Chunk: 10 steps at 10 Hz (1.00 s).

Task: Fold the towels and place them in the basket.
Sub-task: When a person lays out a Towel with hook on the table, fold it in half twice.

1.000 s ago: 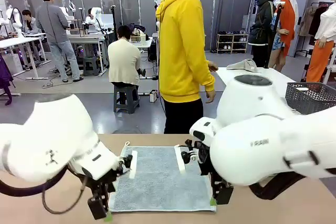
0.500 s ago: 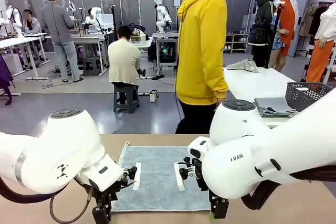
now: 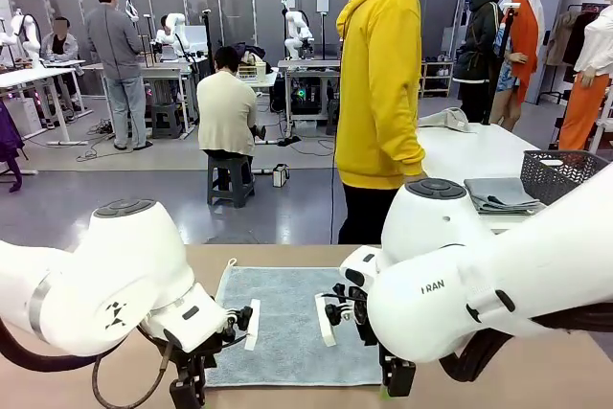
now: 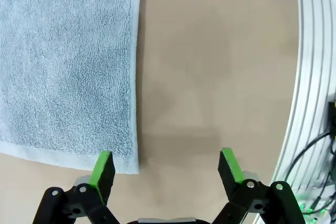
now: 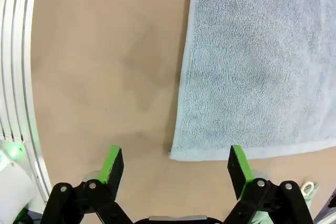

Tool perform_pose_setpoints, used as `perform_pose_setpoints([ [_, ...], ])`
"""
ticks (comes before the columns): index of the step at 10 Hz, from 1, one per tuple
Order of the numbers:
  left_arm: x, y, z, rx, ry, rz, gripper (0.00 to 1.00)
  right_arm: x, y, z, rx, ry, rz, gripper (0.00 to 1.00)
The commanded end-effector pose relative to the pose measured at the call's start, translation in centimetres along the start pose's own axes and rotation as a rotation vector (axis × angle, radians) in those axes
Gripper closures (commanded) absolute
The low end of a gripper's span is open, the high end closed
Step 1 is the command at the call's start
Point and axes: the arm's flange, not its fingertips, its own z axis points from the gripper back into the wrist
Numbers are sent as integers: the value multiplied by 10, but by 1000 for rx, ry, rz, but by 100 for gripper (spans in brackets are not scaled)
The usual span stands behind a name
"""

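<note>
A pale grey-blue towel (image 3: pixel 287 328) lies flat and unfolded on the brown table between my arms. My left gripper (image 3: pixel 187 395) hangs open over the towel's near left corner. In the left wrist view the towel (image 4: pixel 63 61) has its corner just ahead of one green pad (image 4: pixel 103 167), and the gripper (image 4: pixel 167 169) mostly spans bare table. My right gripper (image 3: pixel 397 380) is open at the near right corner. In the right wrist view the towel (image 5: pixel 257 61) ends just ahead of the gripper (image 5: pixel 176 169). The dark lattice basket (image 3: pixel 565 176) stands on a white table at the far right.
A person in a yellow hoodie (image 3: pixel 381 93) stands at the far side of the table. A folded grey cloth (image 3: pixel 503 194) lies beside the basket, and a crumpled cloth (image 3: pixel 445 120) lies farther back. The table's aluminium edge rail (image 4: pixel 310 77) runs close to both grippers.
Both arms have come down toward the table. The person in yellow has stepped to the right. Both grippers stay open.
</note>
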Motion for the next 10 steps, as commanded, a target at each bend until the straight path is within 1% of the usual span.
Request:
perform_pose_setpoints([
  [1,3,10,-1,2,-6,-69,0,-2,-5,-3,19,0,-13,0],
  [3,3,19,-6,-25,15,-59,0,-7,-6,-7,28,17,-33,0],
  [6,-1,31,-7,-25,59,-36,0,-9,-9,-17,23,37,-59,0],
  [10,-4,39,-16,-35,52,-10,0,-12,-15,-29,22,30,-82,0],
])
